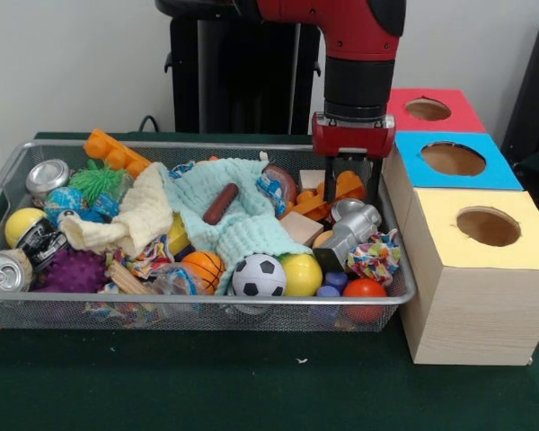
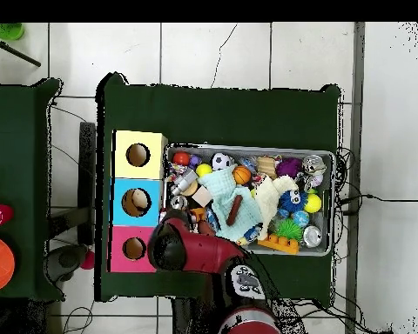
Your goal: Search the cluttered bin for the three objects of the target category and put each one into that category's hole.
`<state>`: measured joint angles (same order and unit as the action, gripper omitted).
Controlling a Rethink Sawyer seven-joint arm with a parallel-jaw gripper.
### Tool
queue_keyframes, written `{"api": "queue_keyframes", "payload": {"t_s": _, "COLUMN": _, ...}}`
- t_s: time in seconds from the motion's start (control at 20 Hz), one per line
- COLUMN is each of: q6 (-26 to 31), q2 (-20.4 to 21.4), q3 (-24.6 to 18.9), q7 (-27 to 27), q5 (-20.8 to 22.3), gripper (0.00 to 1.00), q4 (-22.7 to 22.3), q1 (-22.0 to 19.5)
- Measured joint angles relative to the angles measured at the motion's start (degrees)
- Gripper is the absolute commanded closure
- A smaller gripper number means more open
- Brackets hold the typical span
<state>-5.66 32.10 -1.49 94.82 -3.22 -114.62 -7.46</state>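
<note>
Hanging open, claw [image 1: 345, 184] dips into wire-mesh bin [image 1: 207, 310] beside crumpled mint cloth [image 1: 238, 220].

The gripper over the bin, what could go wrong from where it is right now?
The gripper hangs among orange pieces and a grey toy, so it may grab the wrong thing. The patterned fabric piece it needs sits nearer the bin's front rim, beside a red ball that could be knocked out. Another patterned piece lies partly under the pale-yellow cloth and may be missed.
</note>
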Motion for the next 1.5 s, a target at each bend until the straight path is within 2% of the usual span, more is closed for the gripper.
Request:
{"api": "queue_keyframes", "payload": {"t_s": 0.35, "q6": 1.7, "q2": 1.0, "q3": 0.0, "q7": 0.0, "q5": -2.7, "gripper": 0.0, "q4": 1.0, "q1": 0.8}}
{"api": "queue_keyframes", "payload": {"t_s": 0.7, "q6": 7.1, "q2": 3.0, "q3": 0.8, "q7": 0.0, "q5": -5.3, "gripper": 0.0, "q4": 3.9, "q1": 2.7}}
{"api": "queue_keyframes", "payload": {"t_s": 1.15, "q6": 8.9, "q2": 3.1, "q3": 1.9, "q7": 0.0, "q5": -5.6, "gripper": 0.0, "q4": 8.2, "q1": 3.5}}
{"api": "queue_keyframes", "payload": {"t_s": 1.5, "q6": 8.9, "q2": 1.3, "q3": 2.7, "q7": 0.0, "q5": -5.6, "gripper": 0.0, "q4": 12.4, "q1": 4.4}}
